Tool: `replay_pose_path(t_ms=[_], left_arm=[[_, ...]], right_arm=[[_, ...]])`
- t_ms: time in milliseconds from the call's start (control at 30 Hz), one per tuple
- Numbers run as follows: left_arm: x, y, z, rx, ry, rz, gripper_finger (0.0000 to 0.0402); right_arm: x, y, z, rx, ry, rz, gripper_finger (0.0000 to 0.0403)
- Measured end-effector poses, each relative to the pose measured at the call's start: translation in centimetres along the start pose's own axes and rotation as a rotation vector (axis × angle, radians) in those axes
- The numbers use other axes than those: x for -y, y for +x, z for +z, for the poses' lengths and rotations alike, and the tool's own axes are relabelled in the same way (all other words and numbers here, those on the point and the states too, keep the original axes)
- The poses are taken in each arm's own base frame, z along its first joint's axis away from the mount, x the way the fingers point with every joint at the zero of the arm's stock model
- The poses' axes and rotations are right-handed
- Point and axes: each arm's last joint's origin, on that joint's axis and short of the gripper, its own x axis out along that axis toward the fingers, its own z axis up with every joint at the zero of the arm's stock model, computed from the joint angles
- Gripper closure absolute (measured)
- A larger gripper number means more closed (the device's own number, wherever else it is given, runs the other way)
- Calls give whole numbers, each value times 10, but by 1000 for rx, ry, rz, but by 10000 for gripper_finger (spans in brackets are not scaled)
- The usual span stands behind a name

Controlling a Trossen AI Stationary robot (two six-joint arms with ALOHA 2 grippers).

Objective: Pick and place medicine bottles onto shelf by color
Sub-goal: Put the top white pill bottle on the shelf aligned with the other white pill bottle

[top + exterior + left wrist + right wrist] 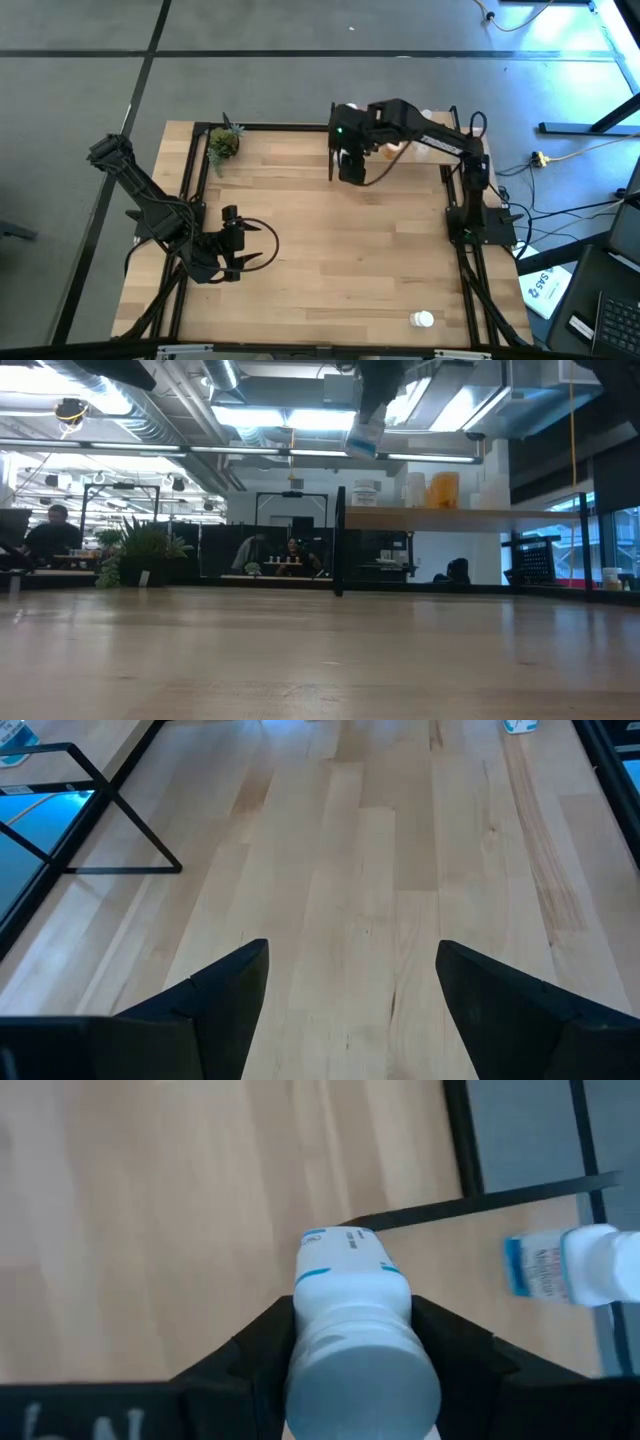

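Observation:
My right gripper point(352, 168) hangs high over the table's far middle, over the shelf's left end, and is shut on a white medicine bottle with a blue label point(350, 1295). That bottle also shows in the low view point(365, 435), above the level of the shelf. On the shelf stand a white bottle point(365, 493), a pale one point(413, 490) and an orange one point(443, 490). Another labelled white bottle point(570, 1265) shows in the right wrist view. My left gripper point(250, 247) is open and empty, well above the table's left part. My right gripper pinches the white bottle between its two fingers point(265, 1345), on the two opposite sides of its body near the upper end point(355, 1340). The fingers come from above, pointing down. The bottle hangs below them, lifted clear, slightly tilted, with its labelled end point(362, 445) lowest.
A small green potted plant point(224, 143) stands at the table's far left corner. A lone white bottle point(423, 320) is on the table near the front right. Black frame posts point(340, 540) edge the table and the shelf. Bare wood lies between the arms.

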Motion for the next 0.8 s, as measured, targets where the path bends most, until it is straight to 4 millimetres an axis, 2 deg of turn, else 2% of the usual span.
replay_pose_path(t_ms=[200, 433, 567, 800], left_arm=[[0, 0, 0, 0, 0, 0, 118], [0, 0, 0, 0, 0, 0, 118], [0, 0, 0, 0, 0, 0, 118], [0, 0, 0, 0, 0, 0, 118]], right_arm=[[32, 22, 0, -65, 24, -60, 224], [63, 30, -2, -67, 48, -102, 224], [71, 35, -3, -62, 49, -64, 224], [71, 38, -1, -50, 31, -41, 224]])
